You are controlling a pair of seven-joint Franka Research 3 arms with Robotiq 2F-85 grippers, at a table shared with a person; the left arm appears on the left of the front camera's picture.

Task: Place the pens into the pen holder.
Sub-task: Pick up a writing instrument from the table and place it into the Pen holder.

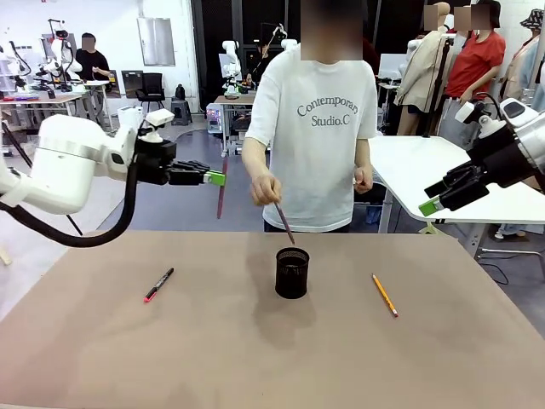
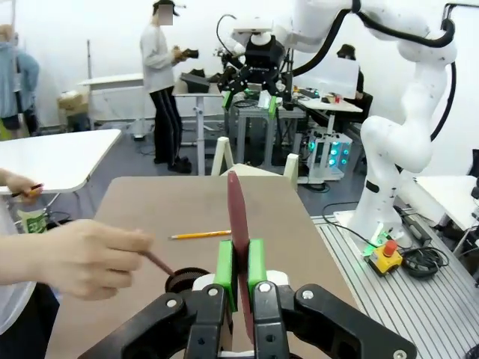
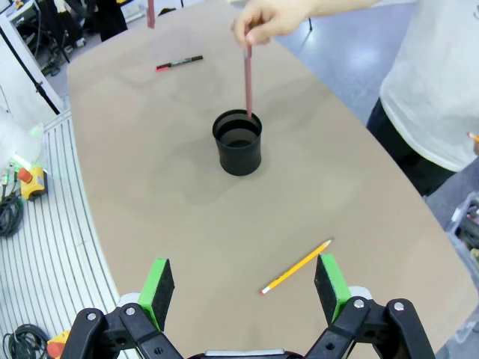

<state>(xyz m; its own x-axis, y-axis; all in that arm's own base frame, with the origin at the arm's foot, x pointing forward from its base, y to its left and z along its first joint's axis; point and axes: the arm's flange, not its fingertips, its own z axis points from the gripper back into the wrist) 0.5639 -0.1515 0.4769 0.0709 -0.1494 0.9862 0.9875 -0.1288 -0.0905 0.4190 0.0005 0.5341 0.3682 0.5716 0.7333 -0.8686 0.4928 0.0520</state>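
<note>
My left gripper (image 1: 216, 178) is raised over the table's far left edge, shut on a reddish-brown pen (image 1: 221, 198) that hangs down from it; in the left wrist view the pen (image 2: 238, 224) stands clamped between the green pads (image 2: 224, 264). The person's hand (image 1: 264, 189) holds a second reddish-brown pen (image 1: 285, 223), tip just above the black mesh pen holder (image 1: 292, 273) at mid-table. A black pen with a red end (image 1: 158, 285) lies to the left. To the right lies an orange-yellow pencil (image 1: 384, 295). Raised at the far right, my right gripper (image 1: 436, 204) is open and empty.
The brown table (image 1: 255, 358) has free room in front of the holder. The person stands at the far edge, their other hand (image 1: 364, 179) at the waist. A white table (image 1: 409, 162) stands behind on the right.
</note>
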